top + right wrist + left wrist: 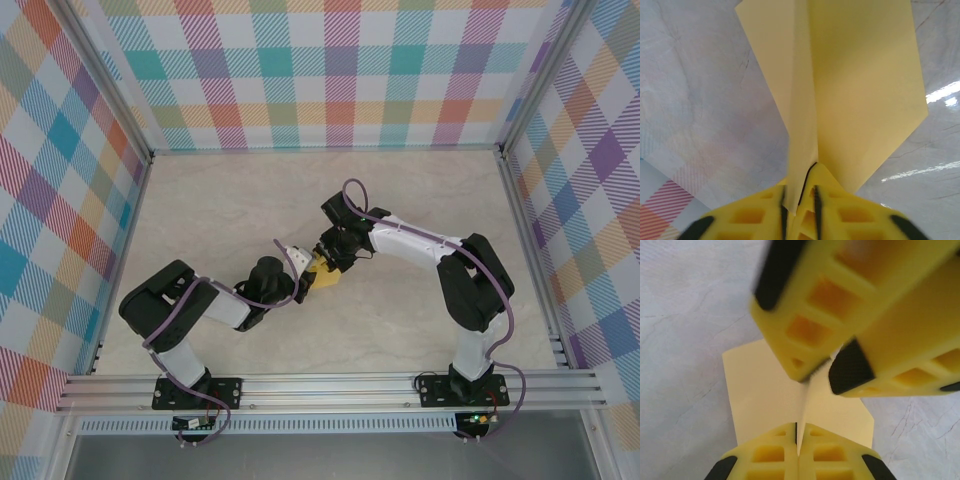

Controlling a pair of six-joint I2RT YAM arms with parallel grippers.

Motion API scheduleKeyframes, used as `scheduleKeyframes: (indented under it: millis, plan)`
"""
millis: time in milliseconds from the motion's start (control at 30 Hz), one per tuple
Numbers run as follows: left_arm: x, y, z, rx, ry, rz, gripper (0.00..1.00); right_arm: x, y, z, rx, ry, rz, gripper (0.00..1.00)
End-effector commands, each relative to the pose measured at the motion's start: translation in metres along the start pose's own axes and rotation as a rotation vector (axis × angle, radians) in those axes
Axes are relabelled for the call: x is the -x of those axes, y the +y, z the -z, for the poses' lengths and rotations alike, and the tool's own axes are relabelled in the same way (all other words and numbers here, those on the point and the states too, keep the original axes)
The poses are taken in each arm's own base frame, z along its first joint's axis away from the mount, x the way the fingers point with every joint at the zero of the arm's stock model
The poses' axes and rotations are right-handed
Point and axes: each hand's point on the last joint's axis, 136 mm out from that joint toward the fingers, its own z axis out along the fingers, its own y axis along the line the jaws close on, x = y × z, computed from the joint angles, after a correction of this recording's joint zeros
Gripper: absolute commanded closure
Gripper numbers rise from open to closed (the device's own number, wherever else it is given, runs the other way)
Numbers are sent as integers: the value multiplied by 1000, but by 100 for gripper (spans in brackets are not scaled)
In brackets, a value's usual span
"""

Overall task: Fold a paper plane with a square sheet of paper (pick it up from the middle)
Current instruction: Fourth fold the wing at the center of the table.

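Yellow: one paper plane [865, 100], two claws [798, 434] [800, 195].

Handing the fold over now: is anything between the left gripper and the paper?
Nothing visible. The left gripper is shut straight onto the raised centre fold of the paper. The right gripper straddles that same fold opposite it, slightly open.

One folded yellow sheet of paper [860, 90] lay on one table [400, 190]. There were two robot arms, a left arm [190, 310] and a right arm [470, 280], each with two yellow fingers [770, 457], four fingers altogether. Three plaid walls [340, 70] stood around the table.
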Motion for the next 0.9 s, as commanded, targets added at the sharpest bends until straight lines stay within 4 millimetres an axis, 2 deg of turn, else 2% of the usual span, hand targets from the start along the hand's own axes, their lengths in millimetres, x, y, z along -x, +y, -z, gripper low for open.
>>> scheduleKeyframes:
  millis: [0, 67, 133, 300, 400, 533, 700, 867]
  plan:
    - [-4, 1, -4, -15, 11, 10, 97, 8, 10, 11, 11, -34, 72, 61]
    - [-3, 1, -5, -18, 8, 15, 98, 15, 11, 24, 14, -71, 144, 48]
    - [-1, 1, -6, -21, 3, 19, 98, 22, 13, 33, 62, -105, 227, 40]
    - [6, 0, -8, -45, -13, 42, 98, 38, 5, 57, 164, -193, 463, 36]
    - [13, 0, -9, -60, -33, 67, 98, 40, -3, 61, 196, -224, 610, 40]
    - [26, 0, -13, -72, -73, 93, 99, 44, -20, 48, 234, -185, 634, 49]
    - [36, 0, -24, -88, -113, 113, 99, 41, -21, 29, 306, -130, 676, 62]
    - [34, -1, -37, -108, -105, 140, 99, 46, -23, 13, 295, -117, 672, 64]
